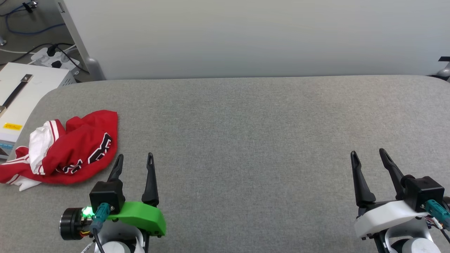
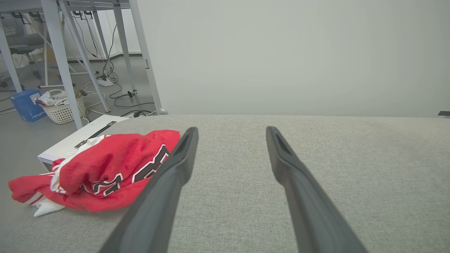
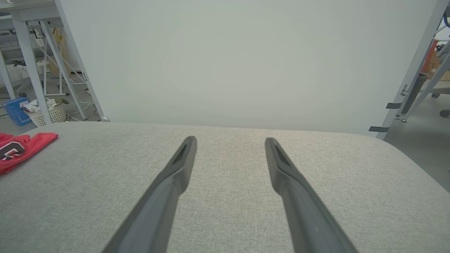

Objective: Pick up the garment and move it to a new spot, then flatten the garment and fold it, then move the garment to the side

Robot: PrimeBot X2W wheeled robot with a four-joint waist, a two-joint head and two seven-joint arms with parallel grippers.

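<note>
The garment [image 1: 66, 149] lies crumpled at the grey table's [image 1: 246, 140] left edge — left gripper [image 1: 134, 160] and right gripper [image 1: 369, 156] both spread wide, holding nothing

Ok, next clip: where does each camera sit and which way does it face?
Head view: on the head, looking forward and down at the table; left tool and right tool at the bottom, open.
Left wrist view: on the left wrist, along its fingers toward the wall.
Right wrist view: right wrist, likewise, along its own fingers.
Shared: the red garment, in all three.

Head camera looks down on grey table [image 1: 246, 123]; low forward-facing wrist cameras share the garment [image 2: 105, 168]
</note>
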